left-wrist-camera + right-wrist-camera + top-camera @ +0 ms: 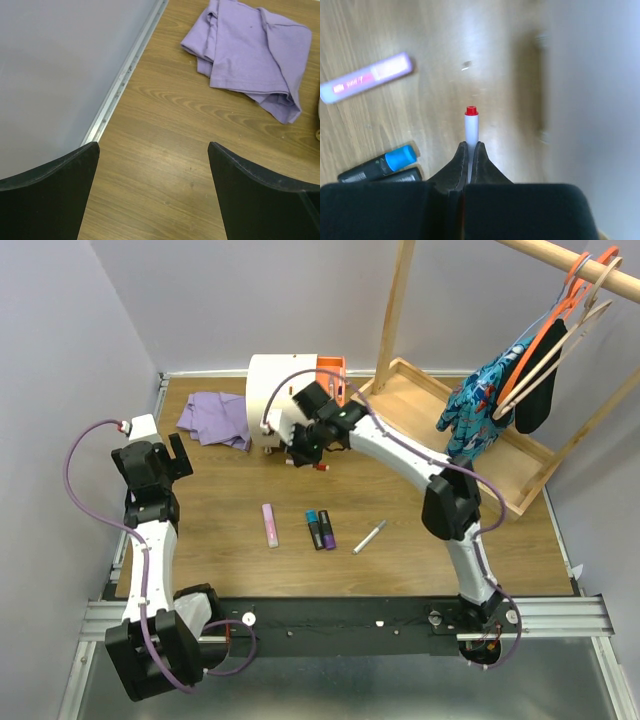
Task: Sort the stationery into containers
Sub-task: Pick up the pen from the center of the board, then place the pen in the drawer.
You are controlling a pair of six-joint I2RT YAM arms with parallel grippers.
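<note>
Presently: right fingers (pixel 465 156) clamp the red-capped pen (pixel 471 127) by its tail, near chest (pixel 275 390), probably to feed a drawer (pixel 333 366). Left fingers (pixel 178 452) spread wide, empty, parked aside.

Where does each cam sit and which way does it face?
Top external: above and behind, looking down at the table; left arm and right arm show.
Left wrist: on the left arm, looking down at the purple cloth; left gripper open.
Right wrist: looking down at the table; right gripper shut on a red-capped pen.
Shared: top and right wrist both see the pink bar and markers.
</note>
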